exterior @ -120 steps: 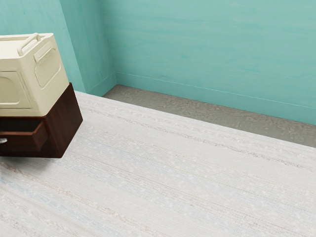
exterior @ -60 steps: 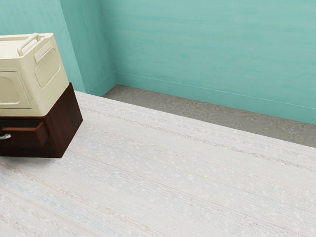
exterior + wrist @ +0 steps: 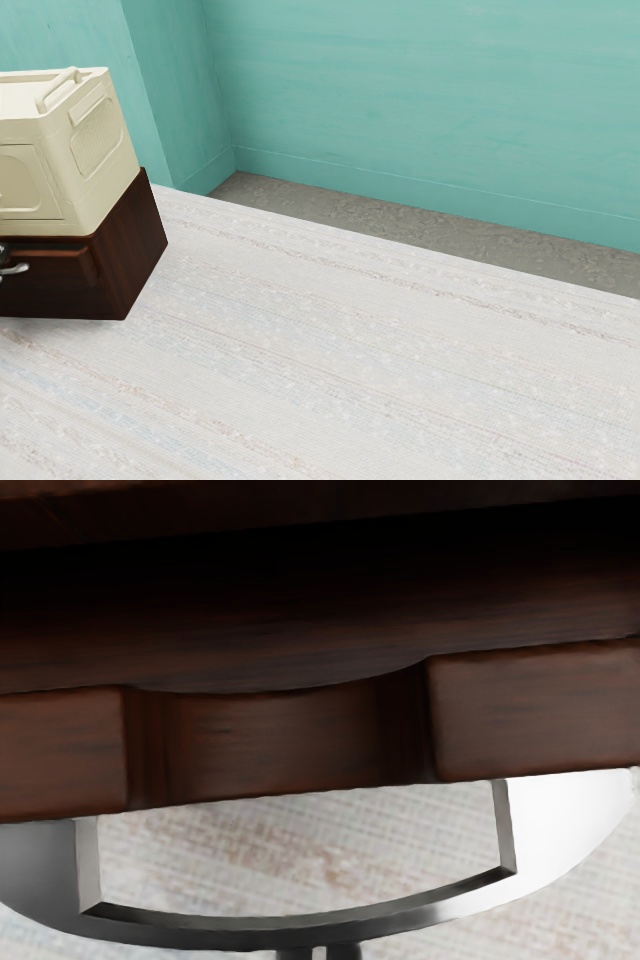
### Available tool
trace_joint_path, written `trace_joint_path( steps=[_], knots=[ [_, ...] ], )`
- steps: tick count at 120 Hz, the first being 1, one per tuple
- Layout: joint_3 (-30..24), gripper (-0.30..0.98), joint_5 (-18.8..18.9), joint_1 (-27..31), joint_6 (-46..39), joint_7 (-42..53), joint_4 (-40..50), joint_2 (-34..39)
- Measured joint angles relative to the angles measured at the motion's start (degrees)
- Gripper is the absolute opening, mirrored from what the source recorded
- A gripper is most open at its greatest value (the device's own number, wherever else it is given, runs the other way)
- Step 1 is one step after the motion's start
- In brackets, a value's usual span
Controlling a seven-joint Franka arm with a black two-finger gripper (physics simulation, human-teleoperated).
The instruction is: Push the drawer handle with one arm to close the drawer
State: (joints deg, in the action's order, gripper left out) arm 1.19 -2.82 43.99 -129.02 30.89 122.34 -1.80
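The dark brown drawer stands slightly out of its cabinet at the exterior view's left edge. On its front is a curved silver handle. A small dark piece, apparently the tip of my gripper, shows at that edge just above the handle. In the wrist view, the drawer front's top edge has a shallow scoop in its middle, with the wide metal handle beyond it. A dark part of my gripper appears against the handle's outer side; whether it touches is unclear.
A cream box with a raised handle sits on top of the cabinet. The pale patterned tabletop stretches toward the exterior view's right, with a teal wall behind it.
The drawer has slid inward in steps over the last second, its handle moving along with it. Its dark interior, visible earlier, is now covered. A small dark piece has come in beside the handle.
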Motion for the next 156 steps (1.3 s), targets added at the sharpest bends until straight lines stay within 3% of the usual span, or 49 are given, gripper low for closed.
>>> trace_joint_path(
  steps=[37, 82, 120, 156],
  knots=[
    [0.20, -0.10, 0.25, -3.58, -0.10, 0.58, -0.50, -0.69],
    [0.39, -0.10, 0.42, -0.86, -0.01, 1.17, -3.40, -2.60],
    [0.27, -0.10, 0.89, -0.26, 0.07, 6.96, -5.00, -3.94],
    [0.43, -0.10, 3.91, -0.01, 0.50, 12.57, -7.24, -5.40]
  ],
)
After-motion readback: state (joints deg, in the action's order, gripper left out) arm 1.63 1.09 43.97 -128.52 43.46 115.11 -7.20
